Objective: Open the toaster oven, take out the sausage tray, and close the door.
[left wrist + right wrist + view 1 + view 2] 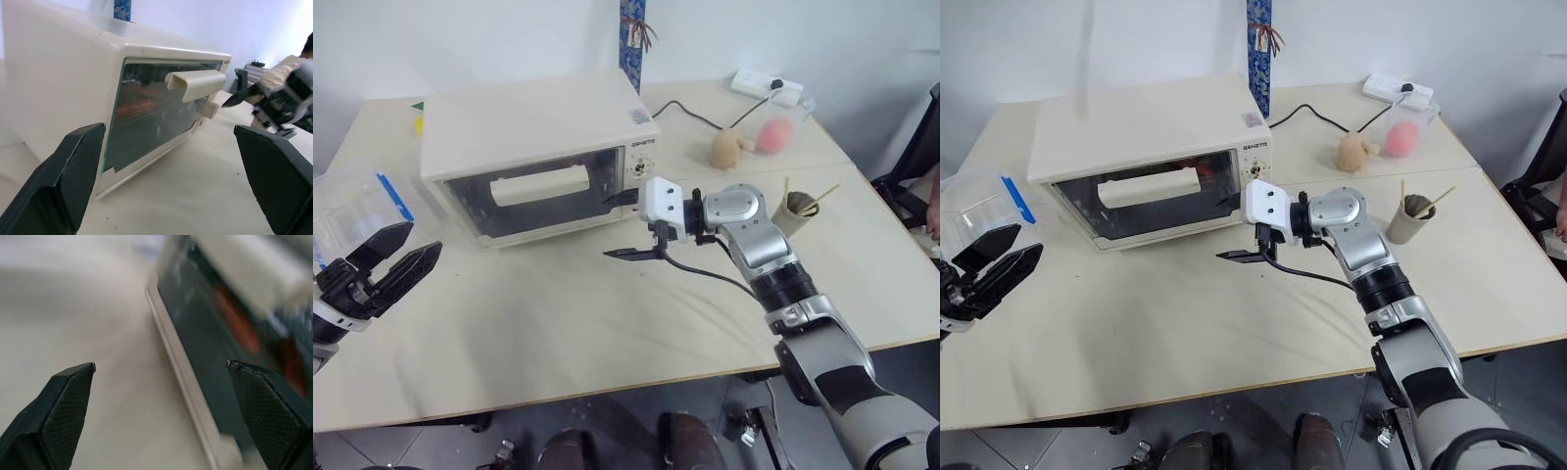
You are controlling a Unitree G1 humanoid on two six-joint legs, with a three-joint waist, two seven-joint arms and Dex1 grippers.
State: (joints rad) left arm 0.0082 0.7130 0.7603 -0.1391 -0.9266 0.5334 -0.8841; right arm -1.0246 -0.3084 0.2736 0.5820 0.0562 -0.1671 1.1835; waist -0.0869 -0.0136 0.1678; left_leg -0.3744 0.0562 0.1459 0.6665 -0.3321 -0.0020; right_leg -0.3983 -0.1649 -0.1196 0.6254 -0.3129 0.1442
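Oven (533, 147) door (533, 196) shut; clear box (352, 211) beside left gripper (396, 257); both grippers, right (628, 227) at door, wide open, empty.

The toaster oven (533, 147) is cream-white, its door (533, 196) dark glass with a white bar handle (540, 184). Red sausages (237, 320) glow behind the glass. Both end effectors, left (386, 257) and right (625, 227), have black cross-hatched fingers (80, 171). The counter (558, 323) is pale beige.

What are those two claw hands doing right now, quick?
Left gripper: jaws open, holding nothing.
Right gripper: jaws open, holding nothing, beside the closed toaster oven.
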